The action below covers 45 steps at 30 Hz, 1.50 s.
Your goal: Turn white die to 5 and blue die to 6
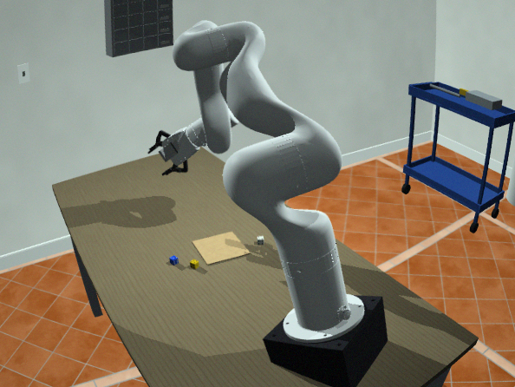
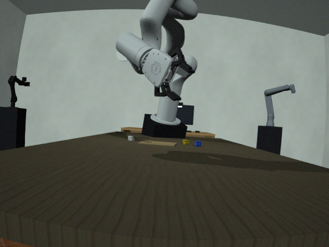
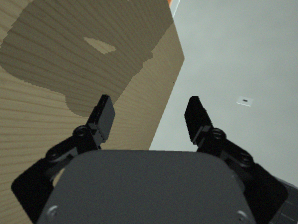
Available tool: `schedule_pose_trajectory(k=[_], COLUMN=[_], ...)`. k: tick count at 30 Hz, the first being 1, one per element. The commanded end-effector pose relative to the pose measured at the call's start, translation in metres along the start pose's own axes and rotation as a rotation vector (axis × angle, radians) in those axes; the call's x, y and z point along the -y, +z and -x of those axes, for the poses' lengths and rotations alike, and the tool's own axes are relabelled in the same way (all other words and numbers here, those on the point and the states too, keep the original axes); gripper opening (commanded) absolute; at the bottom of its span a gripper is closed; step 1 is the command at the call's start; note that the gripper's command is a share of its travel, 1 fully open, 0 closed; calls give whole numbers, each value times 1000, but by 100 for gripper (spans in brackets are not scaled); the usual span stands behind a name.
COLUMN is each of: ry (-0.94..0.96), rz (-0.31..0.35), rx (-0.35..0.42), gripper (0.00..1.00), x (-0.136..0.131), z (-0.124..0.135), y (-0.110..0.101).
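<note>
A white die lies on the table beside the mat, on the side toward the arm's base in the top view. The tan square mat lies flat on the table. A yellow die lies on the table just off the mat's other side. A blue die lies beyond the yellow one, also off the mat. The pips are too small to read surely. My gripper is open and empty, tilted, high above the table's far part, away from the dice. The wrist view shows no die.
The arm's black base block stands on the wooden table. A blue cart stands on the floor beside the table. The arm's shadow falls on the table and partly on the mat.
</note>
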<state>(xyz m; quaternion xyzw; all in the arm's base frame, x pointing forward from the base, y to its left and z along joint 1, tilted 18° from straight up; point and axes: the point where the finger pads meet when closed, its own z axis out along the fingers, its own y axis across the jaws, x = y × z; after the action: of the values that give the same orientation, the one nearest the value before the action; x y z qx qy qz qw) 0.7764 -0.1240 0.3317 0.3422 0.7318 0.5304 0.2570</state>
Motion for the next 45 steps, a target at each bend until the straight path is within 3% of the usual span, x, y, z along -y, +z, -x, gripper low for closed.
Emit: schedule_pose_trajectory(k=[1,2,5,6,13,16,17,20,21,24,25,27,29,32,34,36,39,45], ry=[-73,-73,-132,-136,-270,-276,-339,-348,-398,-420,-472,-487,-548,-549,-640,-646,-714,-720], rz=[-147,-147,-253,-260,-473,-481,-571,-583,-648,-675,-738,-755,-822,-822,-913,-918,-979,-984], rx=[15,15,9,8,-24,-26,-49,-53,-74,-84,-109,-116,-148,-148,-199,-202,-242,-246], gripper=[100,100,100,100,100,100,100,100,100,100,100,100,100,100,100,100,100,100], x=[39,39,70,72,133,135,160,163,181,188,205,209,226,226,249,250,265,266], z=[-16,-16,-29,-29,-60,-62,-77,-79,-91,-96,-109,-112,-127,-127,-148,-150,-165,-166], y=[-30,-30,-55,-56,-115,-117,-145,-149,-170,-179,-201,-207,-231,-231,-266,-268,-291,-293])
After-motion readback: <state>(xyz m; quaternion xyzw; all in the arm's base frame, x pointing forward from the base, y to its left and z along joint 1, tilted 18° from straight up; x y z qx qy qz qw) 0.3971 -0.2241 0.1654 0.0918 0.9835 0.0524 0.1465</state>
